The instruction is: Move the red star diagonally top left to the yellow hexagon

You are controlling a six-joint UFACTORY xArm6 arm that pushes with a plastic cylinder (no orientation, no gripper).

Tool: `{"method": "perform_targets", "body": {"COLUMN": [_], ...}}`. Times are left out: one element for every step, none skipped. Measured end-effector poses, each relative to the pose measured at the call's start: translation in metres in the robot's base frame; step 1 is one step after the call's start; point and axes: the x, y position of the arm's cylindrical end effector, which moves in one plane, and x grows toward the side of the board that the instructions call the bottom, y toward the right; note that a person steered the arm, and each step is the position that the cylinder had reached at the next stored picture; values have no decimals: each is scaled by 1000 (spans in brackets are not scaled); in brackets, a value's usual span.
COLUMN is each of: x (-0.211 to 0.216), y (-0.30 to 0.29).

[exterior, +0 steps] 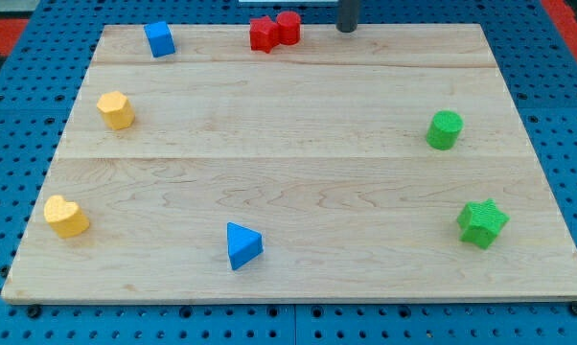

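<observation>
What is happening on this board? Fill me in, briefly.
My tip sits at the view's top edge of the wooden board, just right of two red blocks that touch each other; the left one is the red star. It touches neither. The yellow hexagon waits far off at the view's left, so the push hasn't visibly begun.

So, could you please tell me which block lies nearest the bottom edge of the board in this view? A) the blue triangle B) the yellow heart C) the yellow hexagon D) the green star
A: the blue triangle sits lowest in the view, slightly below the green star and the yellow heart, while the yellow hexagon lies well higher up.
</observation>
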Motion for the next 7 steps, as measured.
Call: {"method": "perform_targets", "body": {"x": [1,2,3,11,17,16,4], "y": [-52,-68,-75,-112,-167,-148,-121]}}
